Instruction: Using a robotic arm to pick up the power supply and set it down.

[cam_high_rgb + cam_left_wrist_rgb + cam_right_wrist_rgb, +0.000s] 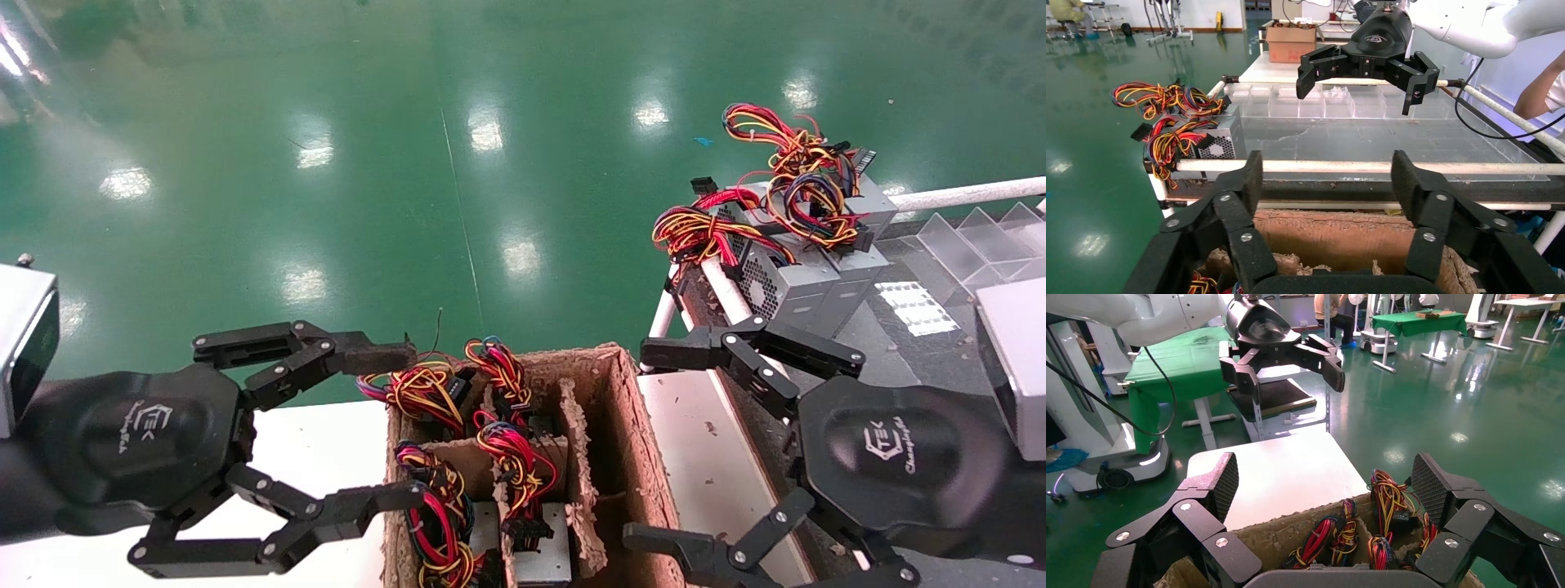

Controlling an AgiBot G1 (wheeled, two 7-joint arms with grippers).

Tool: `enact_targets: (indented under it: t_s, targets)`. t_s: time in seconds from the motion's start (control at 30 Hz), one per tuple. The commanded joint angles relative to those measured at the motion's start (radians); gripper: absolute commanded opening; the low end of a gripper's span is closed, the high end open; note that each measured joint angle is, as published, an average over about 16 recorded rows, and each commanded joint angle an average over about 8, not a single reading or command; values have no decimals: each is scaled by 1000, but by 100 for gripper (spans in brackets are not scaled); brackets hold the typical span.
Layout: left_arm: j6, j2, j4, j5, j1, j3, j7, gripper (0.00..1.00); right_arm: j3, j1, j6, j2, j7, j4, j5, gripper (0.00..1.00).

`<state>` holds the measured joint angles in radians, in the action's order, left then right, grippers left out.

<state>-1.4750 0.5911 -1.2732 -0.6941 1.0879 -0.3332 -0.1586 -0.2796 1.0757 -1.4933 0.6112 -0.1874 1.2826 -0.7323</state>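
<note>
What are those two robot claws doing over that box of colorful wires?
Both are hovering open and holding nothing yet. The left end effector hangs by the cardboard box, where power supplies with red and yellow wires sit in slots. The right end effector waits on the box's other side. More grey power supplies sit on the rack beyond.

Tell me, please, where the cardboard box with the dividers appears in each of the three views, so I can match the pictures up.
Head view: the cardboard box sits bottom centre, between the left gripper and the right gripper.
Left wrist view: its far wall shows low, between that gripper's fingers.
Right wrist view: its wall and the wire bundles inside lie at the bottom.
Shared landmark: the torn brown box rim.
</note>
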Motion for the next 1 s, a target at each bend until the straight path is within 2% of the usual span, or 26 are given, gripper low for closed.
enact_targets:
  t_s: [0.03,0.93,0.97,1.0]
  targets:
    - [0,0,0,0,0,0,0,0,0,0,0,0,0,0,0,100]
    - [0,0,0,0,0,0,0,0,0,0,0,0,0,0,0,100]
    - [0,0,0,0,0,0,0,3,0,0,0,0,0,0,0,100]
    - [0,0,0,0,0,0,0,15,0,0,0,0,0,0,0,100]
